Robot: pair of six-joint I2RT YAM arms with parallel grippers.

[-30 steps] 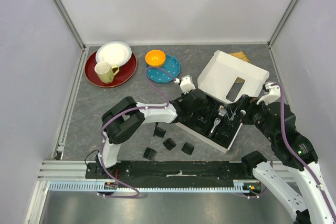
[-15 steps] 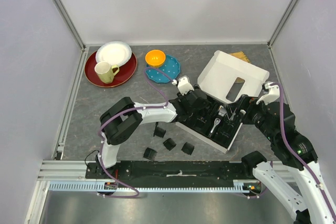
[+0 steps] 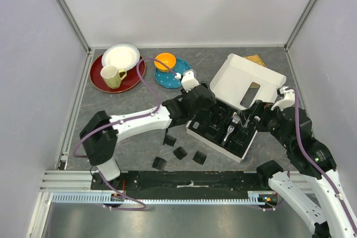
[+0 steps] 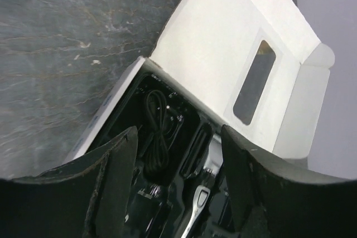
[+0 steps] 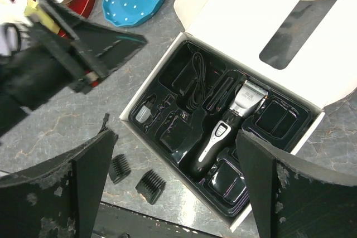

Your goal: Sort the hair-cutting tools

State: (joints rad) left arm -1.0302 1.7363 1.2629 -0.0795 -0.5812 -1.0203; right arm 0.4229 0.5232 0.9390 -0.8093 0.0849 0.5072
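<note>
- The grey table (image 3: 100, 104) carries everything; the landmark on it is the white box (image 3: 245, 79), which lies open with its windowed lid folded back.
- A black moulded tray (image 5: 279, 116) fills the box.
- The left gripper (image 4: 178, 143) hovers above the box's left end, over the cord compartment. Its fingers are spread with nothing between them.
- The right gripper (image 5: 174, 135) hangs above the box's right side, looking down on the whole tray. Its fingers stand wide apart and hold nothing.
- Left of the box, well apart from it, a red plate (image 3: 134, 79) bears a white plate (image 3: 121, 56) and a pale mug (image 3: 111, 75).
- Nearer the box's left end, a blue dotted plate (image 3: 167, 77) carries an orange bowl (image 3: 164, 60).
- The clipper (image 5: 223, 132) lies in the tray's middle slot inside the box, silver blade end toward the lid.
- The black cord (image 5: 195, 82) lies bundled in a tray compartment at the box's left end, on the lid side.
- Four comb attachments (image 3: 179, 153) lie loose on the table just outside the box's near-left wall, none touching it.
</note>
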